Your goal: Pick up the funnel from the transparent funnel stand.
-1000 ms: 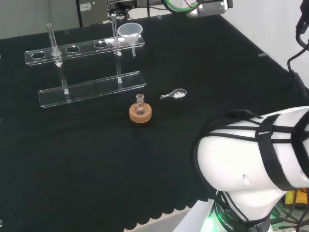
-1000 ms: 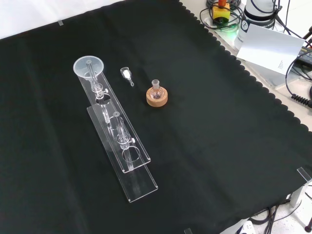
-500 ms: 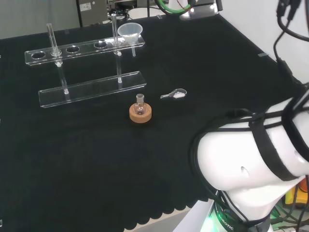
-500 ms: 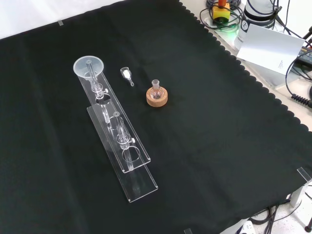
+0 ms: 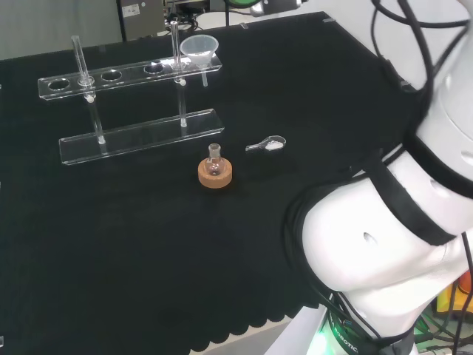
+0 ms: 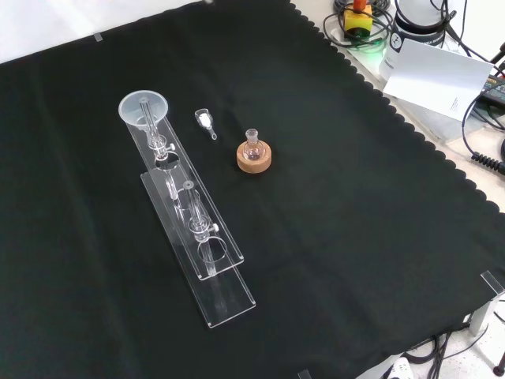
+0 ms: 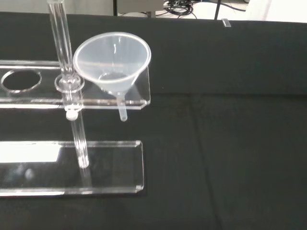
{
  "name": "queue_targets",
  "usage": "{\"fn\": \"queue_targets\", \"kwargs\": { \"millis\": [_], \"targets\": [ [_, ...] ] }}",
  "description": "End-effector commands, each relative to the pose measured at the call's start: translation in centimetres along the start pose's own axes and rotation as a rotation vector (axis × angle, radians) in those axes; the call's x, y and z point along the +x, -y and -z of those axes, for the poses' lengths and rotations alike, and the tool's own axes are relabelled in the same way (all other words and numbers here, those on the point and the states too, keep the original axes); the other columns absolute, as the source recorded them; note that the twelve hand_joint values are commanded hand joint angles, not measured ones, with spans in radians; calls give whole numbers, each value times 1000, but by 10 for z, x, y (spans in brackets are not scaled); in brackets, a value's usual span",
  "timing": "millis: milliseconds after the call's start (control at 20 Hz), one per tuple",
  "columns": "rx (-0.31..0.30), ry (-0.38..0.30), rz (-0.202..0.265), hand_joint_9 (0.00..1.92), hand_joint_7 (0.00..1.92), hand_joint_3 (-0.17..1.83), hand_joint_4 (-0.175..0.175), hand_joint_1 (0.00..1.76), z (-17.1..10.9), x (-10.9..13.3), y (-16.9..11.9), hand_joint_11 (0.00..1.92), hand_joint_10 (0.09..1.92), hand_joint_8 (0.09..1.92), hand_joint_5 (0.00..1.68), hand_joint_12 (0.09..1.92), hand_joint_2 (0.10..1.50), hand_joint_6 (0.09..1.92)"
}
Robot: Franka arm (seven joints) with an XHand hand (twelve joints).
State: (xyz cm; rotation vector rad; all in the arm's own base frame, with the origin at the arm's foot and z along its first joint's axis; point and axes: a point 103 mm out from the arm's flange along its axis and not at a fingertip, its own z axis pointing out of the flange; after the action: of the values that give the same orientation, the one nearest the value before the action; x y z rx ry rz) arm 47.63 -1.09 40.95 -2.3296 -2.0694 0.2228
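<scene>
Funnel [image 5: 199,49] first: in the head view it is sitting in the right-end hole of the transparent funnel stand [image 5: 129,76], its stem hanging below the upper shelf, with the stand's base plate lying on the black cloth [image 5: 111,244] underneath. Nearer the camera a small round-bottomed flask [image 5: 214,157] is standing upright in a cork ring [image 5: 215,174], and a small clear scoop [image 5: 267,144] holding something white is lying to its right, apart from it. The arm's white links [image 5: 384,244], strapped with black cables, are looming at the right, and dark equipment is standing beyond the far edge of the bench. In the front view the funnel [image 6: 144,106] is resting at the far end of the stand [image 6: 189,213], which is running toward the camera; the scoop [image 6: 205,121] is lying just to the funnel's right and the flask [image 6: 252,143] in its cork ring [image 6: 256,159] farther right. The cloth's [image 6: 331,237] scalloped edge is showing at the right, with cables and a white card lying on the bench beyond it. In the wrist view the funnel [image 7: 112,60] is standing close, its cone seated in the shelf of the stand [image 7: 72,100] beside an upright rod [image 7: 67,81], stem poking through. I cannot tell how the hand's fingers are standing.
</scene>
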Motion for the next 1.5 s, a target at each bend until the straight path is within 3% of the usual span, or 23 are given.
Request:
{"fn": "queue_targets", "kwargs": {
  "millis": [50,150,250,350,500,750,900,1200,1500],
  "targets": [
    [18,79,49,140,34,216,10,337,-14,30,-65,0,687,497,177,1352,992,87],
    [30,81,77,150,29,204,10,387,-21,36,-69,0,691,516,181,1361,960,87],
    [51,104,70,156,24,193,9,423,-28,40,-77,0,693,526,182,1368,931,87],
    [112,105,89,160,20,186,8,445,-30,39,-87,0,694,534,180,1374,909,87],
    [152,136,103,153,7,183,7,454,-37,48,-97,0,693,537,170,1362,886,87],
    [210,141,140,117,0,180,4,454,-45,43,-110,0,692,465,132,1312,854,87],
    [229,155,159,101,0,174,4,447,-49,43,-114,0,697,470,114,1297,833,87],
    [261,204,152,97,0,167,5,441,-56,39,-111,0,709,497,100,1287,813,87],
    [255,208,149,144,0,163,3,460,-68,34,-107,0,726,557,99,1323,794,87]
  ]
}}
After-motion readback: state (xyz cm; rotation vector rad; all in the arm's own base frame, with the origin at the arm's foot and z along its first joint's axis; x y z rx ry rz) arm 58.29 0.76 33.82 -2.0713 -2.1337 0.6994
